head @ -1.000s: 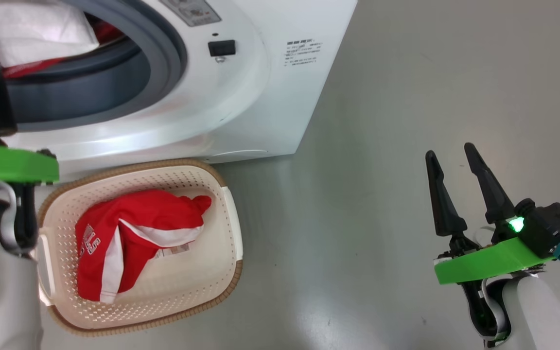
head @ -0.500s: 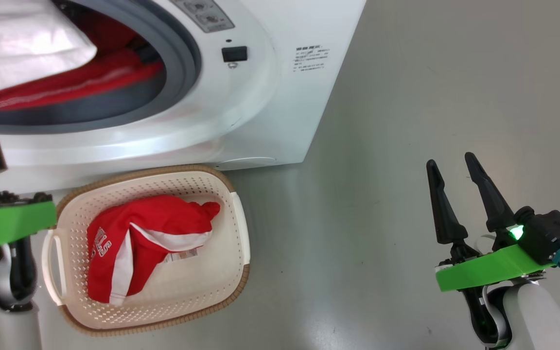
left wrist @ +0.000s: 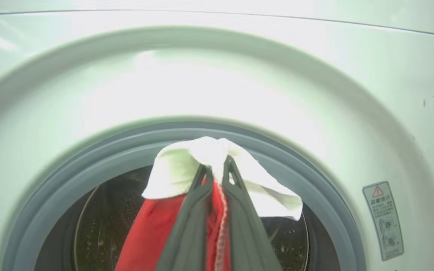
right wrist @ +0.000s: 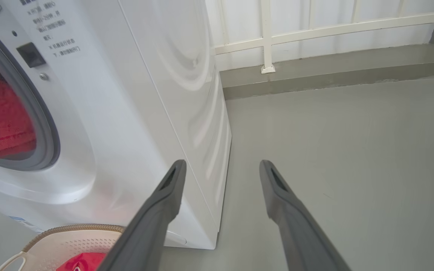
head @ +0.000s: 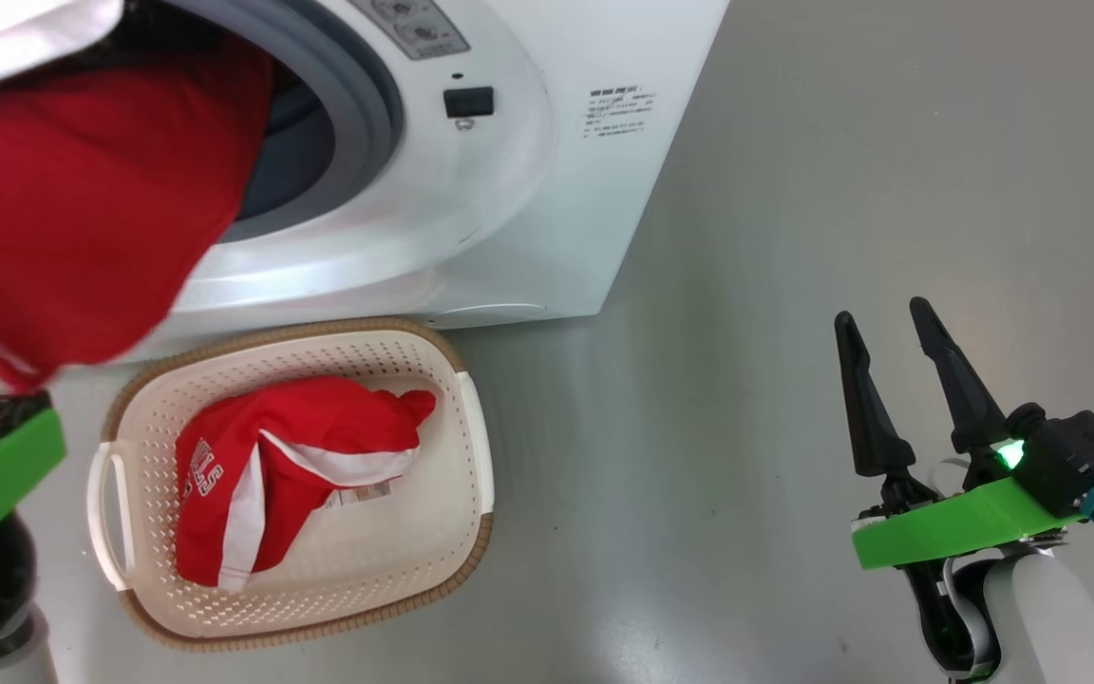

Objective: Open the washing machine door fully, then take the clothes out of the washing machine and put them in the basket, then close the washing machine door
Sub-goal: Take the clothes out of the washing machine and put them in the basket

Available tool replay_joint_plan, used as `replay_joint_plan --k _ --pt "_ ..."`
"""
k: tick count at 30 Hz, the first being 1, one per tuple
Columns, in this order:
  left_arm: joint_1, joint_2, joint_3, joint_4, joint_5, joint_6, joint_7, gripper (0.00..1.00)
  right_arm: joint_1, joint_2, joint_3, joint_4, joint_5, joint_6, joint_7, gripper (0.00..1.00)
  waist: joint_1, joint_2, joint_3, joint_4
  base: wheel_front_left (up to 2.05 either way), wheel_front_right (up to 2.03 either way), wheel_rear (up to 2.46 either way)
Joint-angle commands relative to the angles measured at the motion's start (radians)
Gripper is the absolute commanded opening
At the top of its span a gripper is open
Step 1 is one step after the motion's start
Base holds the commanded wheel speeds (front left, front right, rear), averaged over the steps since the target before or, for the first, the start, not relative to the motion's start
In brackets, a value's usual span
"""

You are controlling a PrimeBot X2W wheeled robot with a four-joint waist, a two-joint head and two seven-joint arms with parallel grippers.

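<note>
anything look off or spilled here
Nothing stands out: one red garment lies inside the cream perforated plastic basket, and the left gripper holds another red and white garment at the white washing machine's opening.

The head camera looks steeply down on the washing machine [head: 509, 218] front and the basket [head: 473, 446], the left wrist camera faces the machine's opening from close, perhaps tilted upward, and the right wrist camera, farther off, shares that front and the basket's rim.

Smooth grey floor [head: 841, 142] meets a white railed wall [right wrist: 333, 34] above a grey skirting [right wrist: 333, 77].
</note>
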Motion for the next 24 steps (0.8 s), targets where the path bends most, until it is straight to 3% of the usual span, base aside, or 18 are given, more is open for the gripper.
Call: replay_joint_plan --k 1,5,10,24 --pt "0.014 0.026 0.037 -0.062 0.006 -0.005 -0.004 0.0 0.01 -0.001 0.017 -0.022 -0.016 0.007 -0.006 1.0 0.0 0.0 0.001 -0.001 0.0 0.0 0.0" --pt "0.016 0.026 0.029 -0.098 0.01 -0.005 -0.004 0.0 0.007 -0.001 0.017 -0.021 -0.015 0.007 -0.006 1.0 0.0 0.0 0.005 -0.004 0.0 0.0 0.0" --pt "0.061 0.016 0.011 -0.025 -0.002 -0.005 -0.004 0.0 0.005 -0.001 0.021 -0.021 -0.012 0.007 -0.006 1.0 0.0 0.0 0.007 -0.011 0.0 0.0 0.0" --pt "0.113 0.006 -0.055 0.381 -0.024 -0.005 -0.004 0.0 -0.01 -0.001 0.021 -0.028 -0.007 0.007 -0.006 1.0 0.0 0.0 0.044 -0.016 0.0 0.0 0.0"
